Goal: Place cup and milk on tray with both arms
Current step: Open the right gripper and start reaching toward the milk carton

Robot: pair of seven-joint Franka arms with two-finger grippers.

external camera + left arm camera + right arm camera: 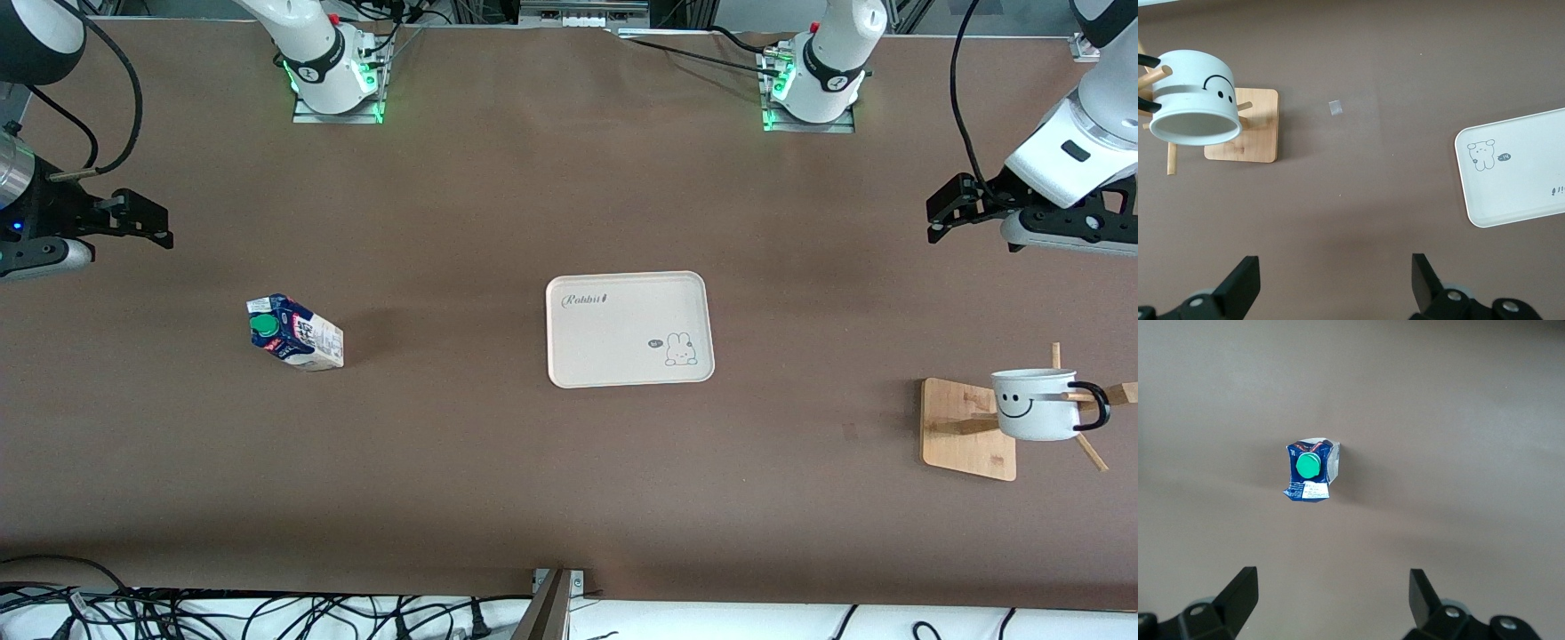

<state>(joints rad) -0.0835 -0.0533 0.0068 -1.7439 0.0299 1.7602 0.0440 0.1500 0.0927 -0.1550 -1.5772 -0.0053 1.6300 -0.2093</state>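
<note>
Both arms are up over their own ends of the brown desk [498,196] and neither holds anything. The left gripper [1335,283] hangs with its fingers spread wide above the desk near the white smiley-face mug with the black loop handle [1036,404]. That cup hangs by its handle on a peg of the wooden rack with the square base [967,429], at the left arm's end of the desk.

The right gripper [1331,600] is likewise spread wide, over the small dark blue and white gable-top milk carton with the round green cap [296,332]. The carton stands upright on the desk toward the right arm's end, well apart from the flat cream rounded-rectangle tray with "Rabbit" lettering [613,311].

The step in hand looks like the approach to both grasps. For the carton, I would descend squarely over its body and close on two flat sides below the gable. For the cup, gripping the rim or wall and sliding it off along the peg should avoid tipping the rack.

The tray, in the middle of the desk, carries nothing, and the cup's pale inside looks empty.
</note>
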